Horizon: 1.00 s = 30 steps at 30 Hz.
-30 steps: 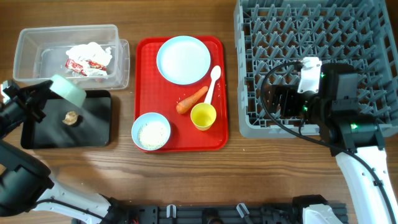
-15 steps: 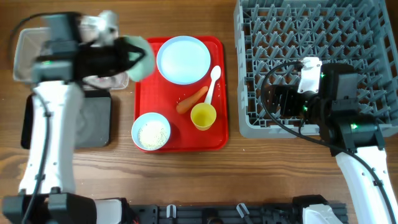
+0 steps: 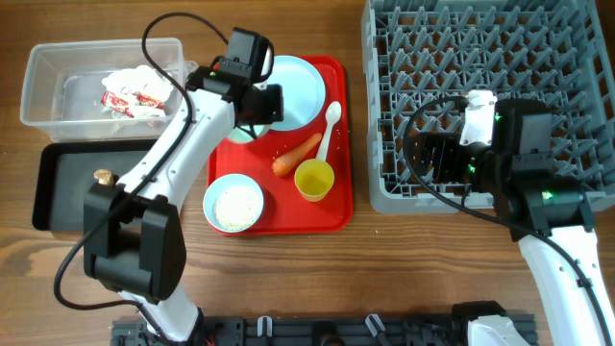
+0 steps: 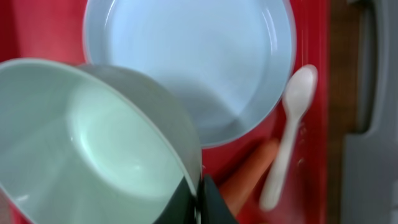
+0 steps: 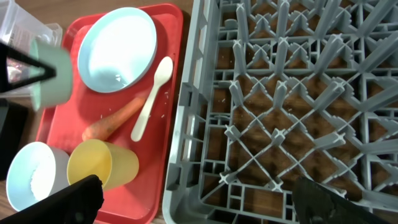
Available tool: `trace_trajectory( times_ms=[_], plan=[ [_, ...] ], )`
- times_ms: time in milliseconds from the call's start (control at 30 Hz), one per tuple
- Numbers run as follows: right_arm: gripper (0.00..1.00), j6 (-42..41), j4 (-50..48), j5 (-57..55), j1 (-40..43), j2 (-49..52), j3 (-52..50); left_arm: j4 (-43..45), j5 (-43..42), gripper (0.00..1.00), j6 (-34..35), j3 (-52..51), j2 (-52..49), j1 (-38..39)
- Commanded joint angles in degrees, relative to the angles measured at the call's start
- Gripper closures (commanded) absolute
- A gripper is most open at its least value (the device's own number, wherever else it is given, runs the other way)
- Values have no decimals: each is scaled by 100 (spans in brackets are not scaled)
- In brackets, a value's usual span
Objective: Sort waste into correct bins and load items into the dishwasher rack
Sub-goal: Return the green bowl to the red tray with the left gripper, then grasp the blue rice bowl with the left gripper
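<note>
My left gripper (image 3: 252, 117) is shut on the rim of an empty pale blue bowl (image 3: 240, 132), held tilted over the red tray's back left, beside the pale blue plate (image 3: 293, 91). In the left wrist view the bowl (image 4: 93, 143) fills the left, its rim pinched between the fingers (image 4: 211, 199), with the plate (image 4: 193, 56), white spoon (image 4: 289, 134) and carrot (image 4: 249, 180) below. A second bowl (image 3: 233, 203) holds rice. A yellow cup (image 3: 314, 180) stands by the carrot (image 3: 296, 154) and spoon (image 3: 330, 125). My right gripper (image 3: 423, 154) is open and empty over the grey rack's (image 3: 500, 58) front left.
The clear tub (image 3: 58, 67) at the back left holds crumpled paper and a wrapper (image 3: 135, 91). The black tray (image 3: 135, 192) in front of it holds a brownish scrap (image 3: 102, 177). The red tray (image 3: 336, 216) lies between the bins and the rack.
My left arm has swung right with the bowl, from over the black tray, past the clear tub, to the red tray. The right arm has not moved.
</note>
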<state>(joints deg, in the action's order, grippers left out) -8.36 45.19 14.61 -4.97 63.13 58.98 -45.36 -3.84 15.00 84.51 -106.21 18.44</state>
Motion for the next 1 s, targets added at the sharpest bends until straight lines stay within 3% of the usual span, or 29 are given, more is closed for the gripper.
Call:
trace_trajectory(
  times_ms=[0,533,667,767,867,967],
  plan=[
    [0,-81,11,94,17,42,90,-396,437,96,50,7,44,11],
    [0,-74,184,94,17,42,90,-835,833,96,94,-190,-192,275],
    [0,-74,184,94,17,42,90,-831,647,65,94,-190,-192,282],
    [0,-76,184,94,17,42,90,-909,640,57,236,-68,-188,247],
    [0,-74,184,94,17,42,90,-1757,321,48,240,774,-46,162],
    [0,-76,184,94,17,42,90,-2758,280,28,428,1290,251,225]
  ],
)
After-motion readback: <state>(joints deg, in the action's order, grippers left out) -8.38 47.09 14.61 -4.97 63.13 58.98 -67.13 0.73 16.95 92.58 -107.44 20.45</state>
